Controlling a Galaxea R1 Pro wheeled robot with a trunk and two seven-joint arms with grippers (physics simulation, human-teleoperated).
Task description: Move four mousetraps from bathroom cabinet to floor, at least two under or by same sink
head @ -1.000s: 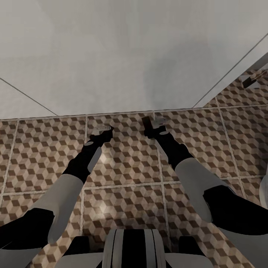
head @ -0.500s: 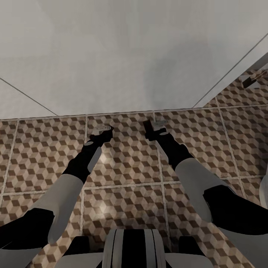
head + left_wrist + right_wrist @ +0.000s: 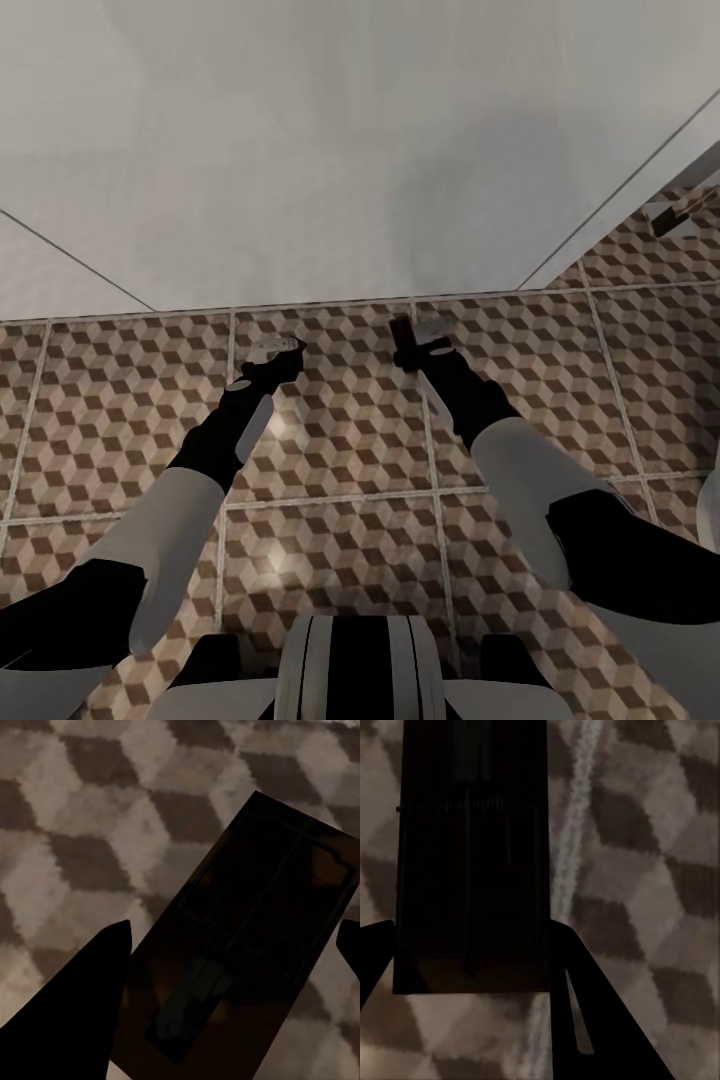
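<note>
My left hand [image 3: 232, 997] and right hand [image 3: 472, 967] each pinch a mousetrap [image 3: 255, 937] by its stiff edges; light, flat, probably snappy.

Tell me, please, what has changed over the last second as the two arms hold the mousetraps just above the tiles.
Very little: the right gripper has edged slightly forward toward the white wall and a touch to the robot's right, carrying its mousetrap along. The left gripper with its mousetrap, the bathroom floor and the camera view stayed as they were.

Mousetrap [image 3: 472, 862] between right pincer [image 3: 472, 967] fingers
</note>
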